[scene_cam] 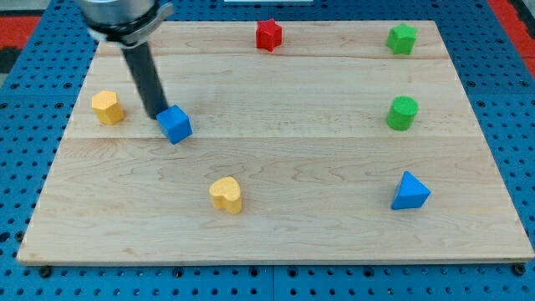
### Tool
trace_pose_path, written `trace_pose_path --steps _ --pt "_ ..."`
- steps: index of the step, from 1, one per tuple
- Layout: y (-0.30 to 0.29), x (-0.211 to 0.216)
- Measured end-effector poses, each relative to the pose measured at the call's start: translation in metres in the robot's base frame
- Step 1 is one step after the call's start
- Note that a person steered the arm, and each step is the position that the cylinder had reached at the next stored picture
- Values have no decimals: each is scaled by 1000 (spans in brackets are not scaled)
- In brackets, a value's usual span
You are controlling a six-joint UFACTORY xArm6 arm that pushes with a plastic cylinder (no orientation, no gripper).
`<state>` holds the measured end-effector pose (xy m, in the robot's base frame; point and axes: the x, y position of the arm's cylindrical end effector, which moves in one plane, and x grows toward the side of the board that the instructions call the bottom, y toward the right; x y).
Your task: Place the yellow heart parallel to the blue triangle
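Note:
The yellow heart (226, 194) lies on the wooden board (284, 242) at lower centre-left. The blue triangle (410, 191) lies at the lower right, far from the heart and at about the same height in the view. My tip (157, 114) is at the upper left, touching or just beside the left edge of a blue cube (175, 124). It is well above and left of the yellow heart.
A yellow hexagon-like block (108, 107) sits at the left of my tip. A red star (268, 34) is at the top centre. A green star (402, 38) is at the top right, and a green cylinder (402, 113) is below it.

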<state>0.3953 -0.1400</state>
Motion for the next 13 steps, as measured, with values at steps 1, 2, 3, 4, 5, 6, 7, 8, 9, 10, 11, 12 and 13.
trace_pose_path --steps 1,2,3,4,5,6,7,8,9,10,11,12,13 --pt "35 30" --pt "13 71" --pt "58 77" --pt "71 94" --pt "67 110" --pt "83 144" --pt "56 159" --pt "-8 125" --pt "-48 98" --pt "-72 99" --pt "-72 94" --pt "-10 98" --pt "122 90"
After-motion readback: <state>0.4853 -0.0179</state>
